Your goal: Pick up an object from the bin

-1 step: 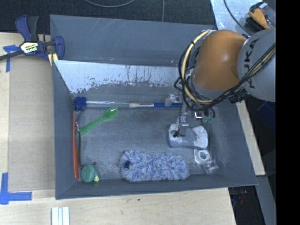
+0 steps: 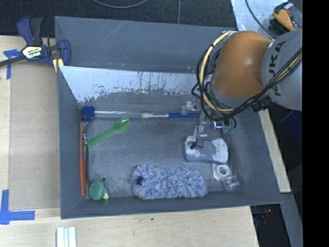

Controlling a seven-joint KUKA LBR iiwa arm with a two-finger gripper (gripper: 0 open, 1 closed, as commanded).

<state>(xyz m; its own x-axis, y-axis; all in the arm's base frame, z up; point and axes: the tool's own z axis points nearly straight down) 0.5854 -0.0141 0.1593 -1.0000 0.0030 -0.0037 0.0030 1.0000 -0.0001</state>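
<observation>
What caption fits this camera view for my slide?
Gripper low over a pale grey lump in the bin, near a fluffy duster.

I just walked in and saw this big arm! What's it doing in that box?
A robot arm is reaching into the grey bin from the right to pick something out. Its gripper is down low on the bin's right side, at a pale grey lumpy thing lying on the floor. Close by are a fluffy blue-and-white duster and a small clear plastic piece. A green spoon lies off to the left.
</observation>
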